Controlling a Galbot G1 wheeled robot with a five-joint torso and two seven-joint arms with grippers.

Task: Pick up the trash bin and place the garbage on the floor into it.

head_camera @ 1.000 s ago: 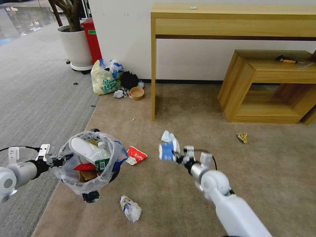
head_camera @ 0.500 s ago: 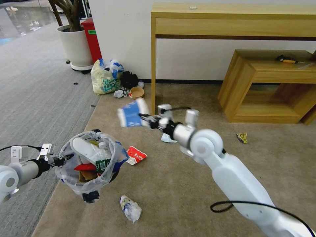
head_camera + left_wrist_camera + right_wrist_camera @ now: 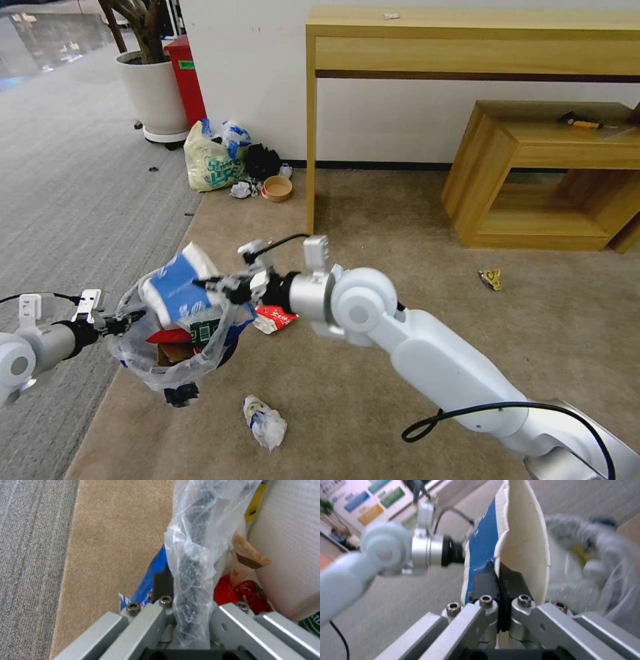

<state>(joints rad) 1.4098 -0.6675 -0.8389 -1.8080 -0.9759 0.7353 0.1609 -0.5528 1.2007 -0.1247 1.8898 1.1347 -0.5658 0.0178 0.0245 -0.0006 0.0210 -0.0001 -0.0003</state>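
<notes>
One blue carton [image 3: 175, 291], pinched by the right gripper [image 3: 212, 288], is held above the trash bin [image 3: 175, 347], whose rim is clamped by the left gripper [image 3: 186, 620], a grip seen plainly from the wrist.

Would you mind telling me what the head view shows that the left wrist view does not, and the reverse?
Head view alone: the right gripper shut on a blue and white carton above the trash bin, plus a red wrapper and crumpled tissue lying on the carpet. Left wrist view alone: the bin's bag-wrapped rim pinched between the left gripper's fingers. Both: the bin, its clear plastic bag and the left gripper holding it.
</notes>
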